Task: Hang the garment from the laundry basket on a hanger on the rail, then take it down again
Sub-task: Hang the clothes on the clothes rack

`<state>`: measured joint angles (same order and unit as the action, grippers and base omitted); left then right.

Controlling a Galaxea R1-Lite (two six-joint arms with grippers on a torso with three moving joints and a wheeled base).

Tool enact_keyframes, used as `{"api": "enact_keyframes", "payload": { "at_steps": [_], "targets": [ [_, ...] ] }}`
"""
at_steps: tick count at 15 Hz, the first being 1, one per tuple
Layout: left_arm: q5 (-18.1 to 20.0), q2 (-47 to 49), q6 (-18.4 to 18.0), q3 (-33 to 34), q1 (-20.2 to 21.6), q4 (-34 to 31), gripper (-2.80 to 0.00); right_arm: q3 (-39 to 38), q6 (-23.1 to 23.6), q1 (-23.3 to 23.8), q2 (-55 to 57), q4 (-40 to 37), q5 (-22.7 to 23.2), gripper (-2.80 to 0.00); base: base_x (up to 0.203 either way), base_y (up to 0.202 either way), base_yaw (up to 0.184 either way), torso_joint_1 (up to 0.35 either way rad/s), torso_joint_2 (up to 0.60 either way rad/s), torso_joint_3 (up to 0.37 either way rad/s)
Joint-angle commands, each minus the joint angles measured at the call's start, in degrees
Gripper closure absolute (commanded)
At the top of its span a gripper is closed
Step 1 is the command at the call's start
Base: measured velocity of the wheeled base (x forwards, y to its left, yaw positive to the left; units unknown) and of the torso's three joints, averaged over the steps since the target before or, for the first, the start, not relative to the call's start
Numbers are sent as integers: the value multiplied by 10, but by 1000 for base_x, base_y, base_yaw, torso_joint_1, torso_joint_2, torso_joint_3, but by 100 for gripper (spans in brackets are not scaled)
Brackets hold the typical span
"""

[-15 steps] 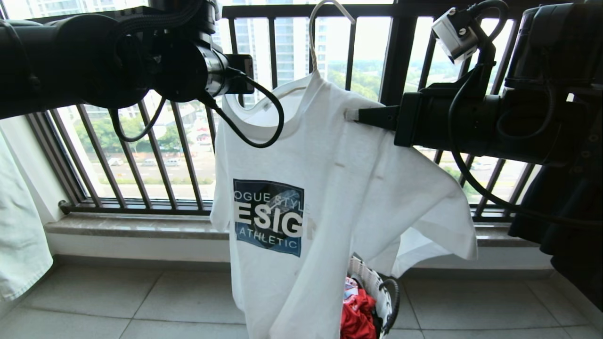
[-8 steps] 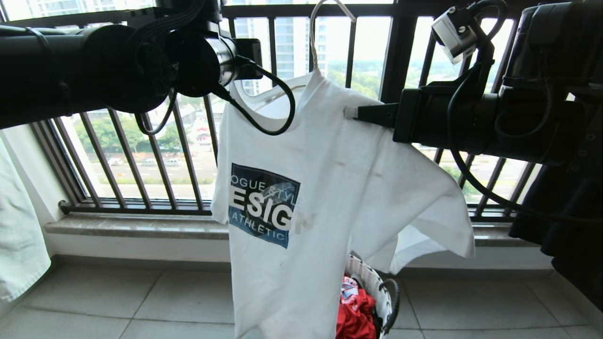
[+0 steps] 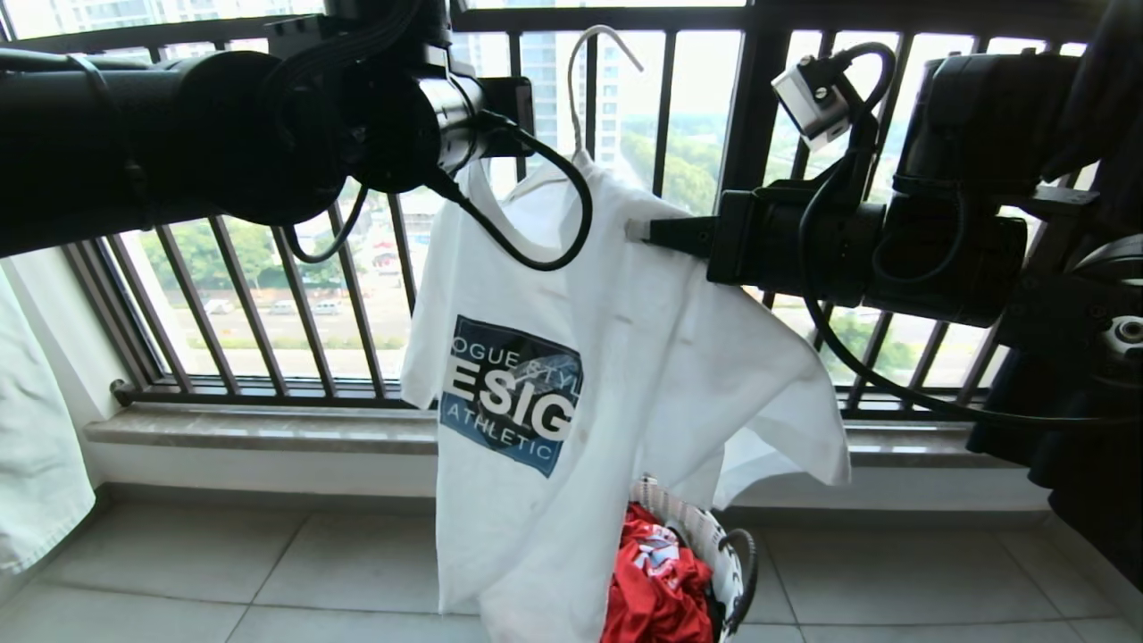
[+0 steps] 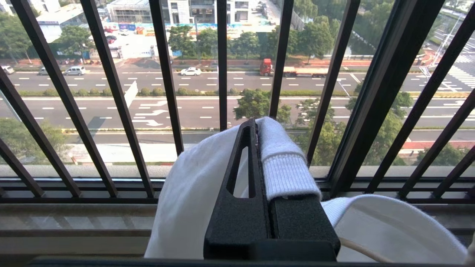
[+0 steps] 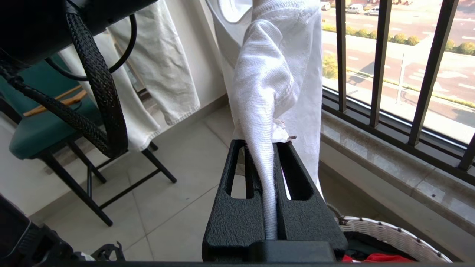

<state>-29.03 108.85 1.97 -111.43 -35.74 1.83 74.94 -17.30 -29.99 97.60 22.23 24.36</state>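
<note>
The garment [image 3: 625, 357], a white T-shirt with a blue logo, hangs on the cream wire hanger [image 3: 572, 98] in front of the black railing. The hanger's hook stands free in the air. My left gripper [image 4: 256, 124] is shut on the ribbed collar of the garment [image 4: 185, 193], and a stretch of hanger wire [image 4: 367, 250] shows beside it. My right gripper [image 3: 638, 230] is shut on the shirt's shoulder; in the right wrist view the gripper [image 5: 261, 142] pinches a fold of the garment [image 5: 267, 85]. The laundry basket [image 3: 714, 545] stands on the floor below. The rail is out of view.
A red garment [image 3: 652, 580] lies in the basket. The black railing [image 3: 339, 268] and stone sill [image 3: 250, 429] run close behind. White cloth [image 3: 36, 446] hangs at the left, dark clothing [image 3: 1072, 464] at the right. A green chair [image 5: 33, 126] carries a wooden hanger [image 5: 55, 100].
The right arm has carried the shirt's shoulder and hanger to the left, and the hook now sits lower in the picture. The left wrist rose and moved right. Both grips are unchanged.
</note>
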Motion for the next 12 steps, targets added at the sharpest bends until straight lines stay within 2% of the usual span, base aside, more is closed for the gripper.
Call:
{"api": "enact_keyframes", "payload": {
  "at_steps": [1, 5, 10, 12],
  "targets": [
    [8, -21, -3, -4, 8, 17, 0, -1, 0, -4, 7, 1, 7, 0, 0, 0, 0, 0, 0, 0],
    [12, -38, -3, -4, 24, 43, 0, -5, -1, -9, 3, 0, 9, 0, 0, 0, 0, 0, 0, 0],
    [13, -8, 0, -3, 22, 43, 0, -8, -5, -13, -11, 0, 12, 0, 0, 0, 0, 0, 0, 0],
    [14, 7, 0, -3, 16, 44, 0, -8, -24, -13, -14, 1, 14, 0, 0, 0, 0, 0, 0, 0]
  ]
}}
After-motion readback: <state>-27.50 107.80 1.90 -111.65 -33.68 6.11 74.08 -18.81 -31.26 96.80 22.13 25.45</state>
